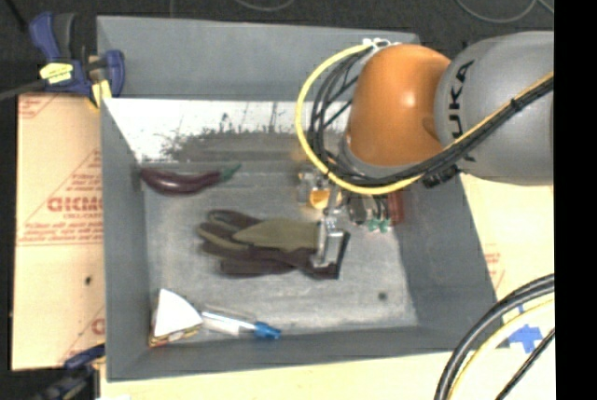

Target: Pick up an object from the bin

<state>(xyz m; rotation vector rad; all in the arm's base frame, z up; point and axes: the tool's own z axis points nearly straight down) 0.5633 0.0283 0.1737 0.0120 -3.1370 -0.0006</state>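
Note:
A dark work glove [254,242] with an olive-green back lies flat in the middle of the bin, fingers pointing left. My gripper [328,251] hangs at the glove's cuff end on its right, its metal tip down against the cuff. A dark purple toy eggplant [183,180] with a green stem lies near the back wall to the left, well apart from the gripper.
A white cone-shaped piece [174,312] sits in the front left corner, with a white pen with a blue cap [241,325] lying beside it along the front wall. The arm's orange cover and cables hang over the bin's right back part.

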